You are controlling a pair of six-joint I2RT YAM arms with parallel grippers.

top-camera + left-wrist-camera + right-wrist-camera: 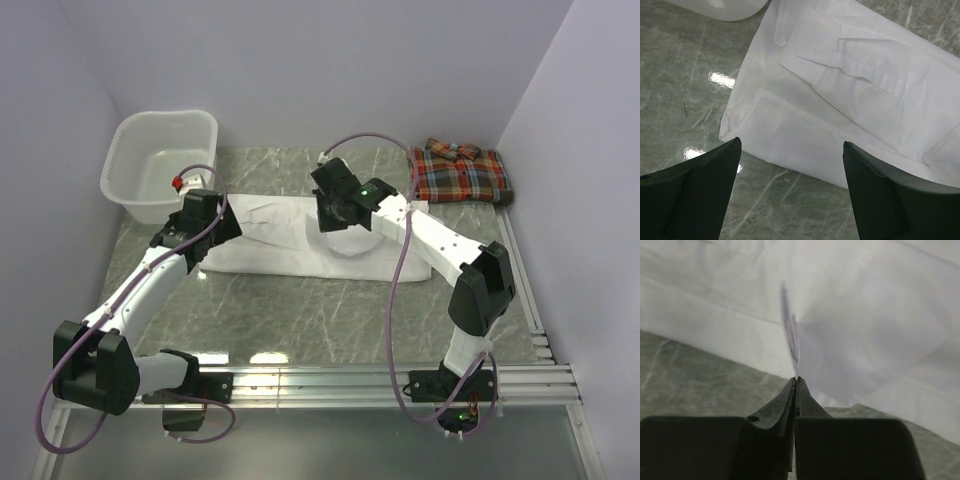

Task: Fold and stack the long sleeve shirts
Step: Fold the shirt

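The right gripper (796, 380) had its jaws pressed tight together, and a thin fold of the white shirt (865, 315) was pinched between the tips. The cloth stood up from that pinch in a little ridge. From above, I could see the shirt puffed up off the table (330, 310) around that spot, near the shirt's middle.

The left gripper (791, 142) had its jaws wide apart, with nothing between them. It hung over the left end of the white shirt and did not touch it. Just past it a sleeve (850, 70) lay folded across the shirt, with a small button on the cuff.

The white shirt lay long and mostly flat across the middle of the grey marble table, with one arm reaching to its left end and the other to its middle. The plaid shirt (460, 172) sat folded in the far right corner, right next to the white one. A white basket (160, 165) stood in the far left corner, near the left end of the white shirt
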